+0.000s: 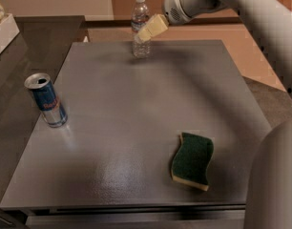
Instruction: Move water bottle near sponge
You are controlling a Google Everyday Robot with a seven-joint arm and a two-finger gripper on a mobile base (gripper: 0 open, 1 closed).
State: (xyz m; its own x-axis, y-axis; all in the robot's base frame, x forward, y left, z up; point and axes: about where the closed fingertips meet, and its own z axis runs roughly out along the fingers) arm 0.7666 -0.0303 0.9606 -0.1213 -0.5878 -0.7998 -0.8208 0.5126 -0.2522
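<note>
Your gripper [144, 33] hung at twelve o'clock over the table [136, 128], against the upright water bottle [139, 14]; whether it was clenched or released, you could not tell. The sponge [192, 160] lay at five o'clock, the can [46, 100] at nine.

Soft light — pale sheen on the near table [112, 166], faint shadow beneath the gripper [144, 34] at the water bottle [140, 12]

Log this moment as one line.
hand: at water bottle, back of table | water bottle: upright, far from sponge | can: left
</note>
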